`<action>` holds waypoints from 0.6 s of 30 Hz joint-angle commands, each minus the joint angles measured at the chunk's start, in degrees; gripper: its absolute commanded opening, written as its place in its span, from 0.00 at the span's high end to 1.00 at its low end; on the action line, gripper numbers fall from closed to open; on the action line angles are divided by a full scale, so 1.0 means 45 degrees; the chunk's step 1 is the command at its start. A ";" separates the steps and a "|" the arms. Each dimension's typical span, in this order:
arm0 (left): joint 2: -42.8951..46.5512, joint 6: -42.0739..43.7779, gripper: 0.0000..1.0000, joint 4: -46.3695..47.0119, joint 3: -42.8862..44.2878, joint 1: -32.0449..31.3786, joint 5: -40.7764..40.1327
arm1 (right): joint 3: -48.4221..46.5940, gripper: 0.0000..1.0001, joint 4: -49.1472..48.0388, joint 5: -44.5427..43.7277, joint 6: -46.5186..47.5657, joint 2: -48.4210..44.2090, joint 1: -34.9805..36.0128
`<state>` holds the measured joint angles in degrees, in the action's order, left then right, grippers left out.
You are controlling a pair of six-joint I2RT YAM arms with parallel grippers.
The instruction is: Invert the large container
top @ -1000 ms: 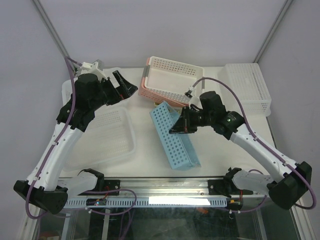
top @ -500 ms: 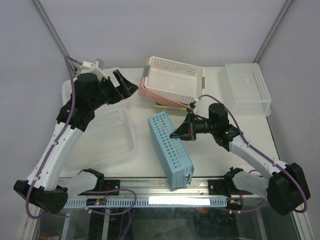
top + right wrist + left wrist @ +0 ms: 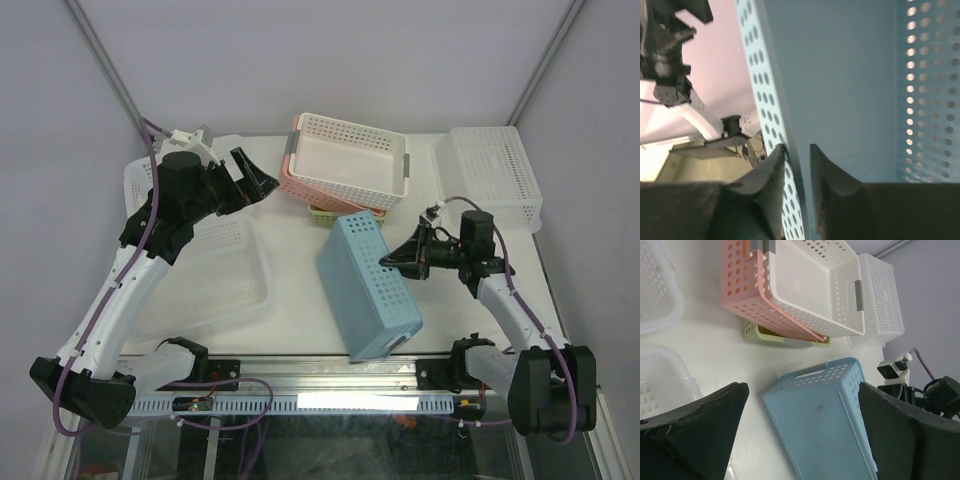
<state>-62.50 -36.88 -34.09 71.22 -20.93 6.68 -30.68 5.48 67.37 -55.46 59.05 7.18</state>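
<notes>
From where I stood, the large blue container sat tipped on its side on the table just before the stacked baskets, the right gripper pinching its perforated side wall (a finger on either side), while the left gripper hung wide open, holding nothing.

Soft, even, bright light falls from overhead; shadows on the white counter are faint. The near aluminium rail glares white. The left end effector is dark and blurred at the frame's bottom. Around the right end effector, light glows through the holes of the pale blue perforated plastic basket, soft-focused; the background washes out.
</notes>
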 commanded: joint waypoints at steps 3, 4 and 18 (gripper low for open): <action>0.0346 0.0157 0.01 0.0602 -0.0108 0.0066 0.0730 | -0.0294 0.56 0.5305 -0.2411 0.4053 0.0667 -0.1437; 0.0321 0.0175 0.01 0.0602 -0.0163 0.0059 0.0846 | -0.0410 0.51 0.5658 -0.2828 0.4360 0.0668 -0.1644; 0.0517 -0.1026 0.01 -0.0149 -0.1410 -0.2389 0.0847 | -0.3738 0.29 0.9345 -1.0759 0.6690 -0.2125 -0.2132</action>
<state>-61.89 -38.33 -33.26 67.72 -23.22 15.11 -42.33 44.42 28.14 -29.89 53.93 -2.72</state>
